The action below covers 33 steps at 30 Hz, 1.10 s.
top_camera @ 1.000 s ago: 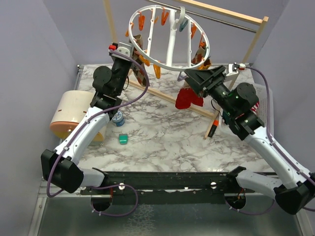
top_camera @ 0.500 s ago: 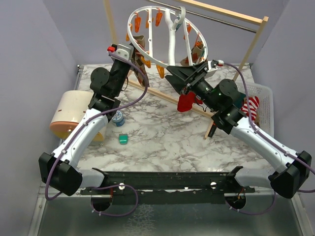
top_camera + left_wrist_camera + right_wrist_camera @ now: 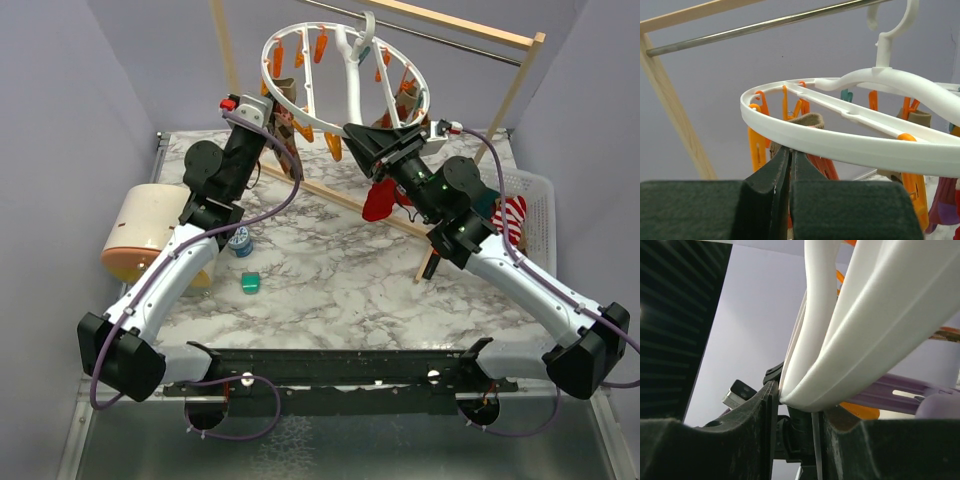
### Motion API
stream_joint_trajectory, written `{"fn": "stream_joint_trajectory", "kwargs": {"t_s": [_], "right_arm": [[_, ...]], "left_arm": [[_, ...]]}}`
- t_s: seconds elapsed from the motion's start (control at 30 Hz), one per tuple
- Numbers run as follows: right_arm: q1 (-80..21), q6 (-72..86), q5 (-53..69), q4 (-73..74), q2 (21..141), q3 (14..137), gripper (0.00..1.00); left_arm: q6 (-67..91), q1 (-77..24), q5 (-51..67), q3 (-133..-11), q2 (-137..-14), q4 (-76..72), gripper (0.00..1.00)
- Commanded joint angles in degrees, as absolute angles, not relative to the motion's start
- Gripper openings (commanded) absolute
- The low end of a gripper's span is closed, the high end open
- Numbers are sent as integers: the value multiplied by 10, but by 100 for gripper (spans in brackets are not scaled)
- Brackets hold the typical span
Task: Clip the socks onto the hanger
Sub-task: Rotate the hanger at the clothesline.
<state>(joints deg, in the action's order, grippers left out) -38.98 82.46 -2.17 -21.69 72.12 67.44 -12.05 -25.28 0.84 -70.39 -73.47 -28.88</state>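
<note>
Looking at top view, we note hanger point(image 3: 346, 70) tilted on rod point(image 3: 440, 35). R gripper point(image 3: 352, 132) sits at its near rim, with red sock point(image 3: 378, 200) dangling just below. L gripper point(image 3: 284, 120) is at left rim.
L wrist: jaws pressed together just under rim, brown sock point(image 3: 807, 120) behind.
R wrist: jaws still apart, rim at their tips.

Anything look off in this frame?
The round white plastic drying hanger is tilted steeply instead of hanging level, its rim at the fingertips of the right gripper. A small teal object lies loose on the marble table, away from the hanger. Nothing looks broken.
</note>
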Motion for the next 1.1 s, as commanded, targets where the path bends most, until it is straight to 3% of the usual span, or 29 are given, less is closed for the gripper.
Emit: {"fn": "stream_joint_trajectory", "kwargs": {"t_s": [0.0, 0.53, 0.8, 1.07], "right_arm": [[-391, 812, -70, -206, 705, 667, 33], [-371, 729, -190, -100, 586, 606, 33], [-354, 698, -225, -70, 575, 612, 39], [-319, 698, -209, -75, 590, 619, 40]], "left_arm": [[-124, -258, 11, -689, -712, -294, 0], [-132, -258, -18, -613, -674, -294, 0], [-122, -258, -4, -621, -683, -294, 0], [-117, -258, -1, -636, -695, -294, 0]]}}
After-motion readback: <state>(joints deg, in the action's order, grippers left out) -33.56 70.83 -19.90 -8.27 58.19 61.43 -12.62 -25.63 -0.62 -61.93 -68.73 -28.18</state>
